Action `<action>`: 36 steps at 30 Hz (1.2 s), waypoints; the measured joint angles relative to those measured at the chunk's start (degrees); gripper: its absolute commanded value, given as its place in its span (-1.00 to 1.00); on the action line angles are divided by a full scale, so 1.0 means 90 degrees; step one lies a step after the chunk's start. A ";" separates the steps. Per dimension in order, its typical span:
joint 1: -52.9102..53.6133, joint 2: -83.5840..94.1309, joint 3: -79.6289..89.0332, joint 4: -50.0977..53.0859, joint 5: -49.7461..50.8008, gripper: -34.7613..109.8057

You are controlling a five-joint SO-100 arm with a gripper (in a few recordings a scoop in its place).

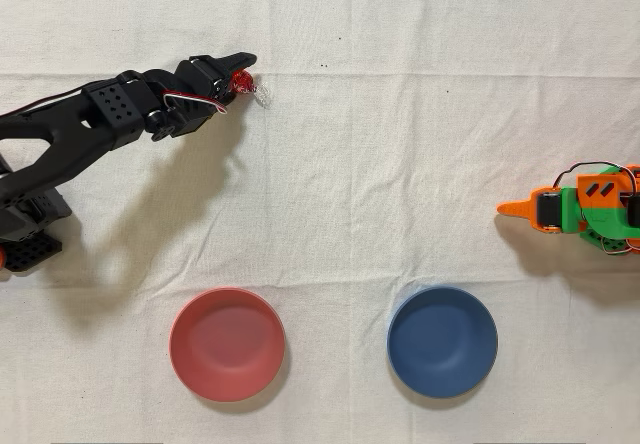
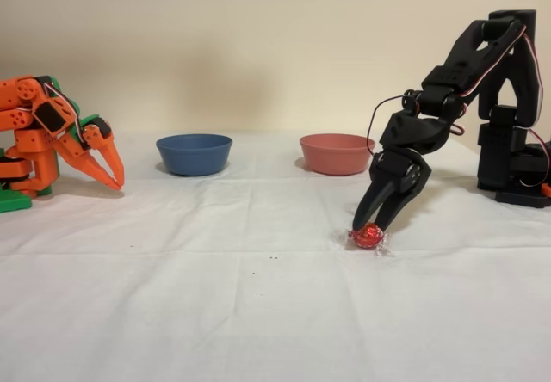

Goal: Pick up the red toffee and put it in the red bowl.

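Overhead view, left to right. The black arm (image 1: 70, 129) reaches from the left edge across the cloth-covered worktop (image 1: 400, 114); its gripper (image 1: 238, 76) sits low over the red toffee (image 1: 243, 83), the jaws drawn narrow around the candy, which appears to rest on the cloth in the fixed view. The step in hand is judged to be the grasp itself (lift not yet begun). The next move calls for a firm pinch, a rise clear of the cloth, then a carry to the red bowl (image 1: 227, 344), which stands well apart near the lower edge, with the blue bowl (image 1: 442, 341) to its right. An idle orange arm (image 1: 585, 209) stands at far right. The toffee is a tiny round ball in shiny red foil with clear, crinkled wrapper ends.
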 measured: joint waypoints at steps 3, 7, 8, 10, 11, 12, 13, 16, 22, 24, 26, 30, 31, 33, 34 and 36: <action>0.0000 -0.0039 -0.0098 0.0000 0.0000 -0.16; 0.0000 -0.0059 -0.0137 0.0000 0.0000 -0.20; 0.0000 -0.0107 -0.0176 0.0000 0.0000 -0.21; 0.0000 -0.0146 -0.0225 0.0000 0.0000 -0.23; 0.0000 -0.0156 -0.0234 0.0000 0.0000 -0.23; 0.0000 -0.0156 -0.0244 0.0000 0.0000 -0.25; 0.0000 -0.0156 -0.0244 0.0000 0.0000 -0.26; -0.0010 -0.0156 -0.0244 0.0000 0.0000 -0.29; -0.0010 -0.0156 -0.0244 0.0029 0.0000 -0.32; -0.0059 -0.0156 -0.0225 0.0029 0.0000 -0.33; -0.0059 -0.0156 -0.0205 0.0029 0.0000 -0.34; -0.0059 -0.0117 -0.0127 -0.0020 0.0000 -0.35; -0.0059 -0.0078 -0.0068 -0.0010 0.0000 -0.35; -0.0059 0.0000 0.0029 0.0000 0.0000 -0.35; -0.0078 0.0029 0.0068 0.0000 0.0000 -0.35; -0.0078 0.0098 0.0078 0.0068 0.0020 -0.36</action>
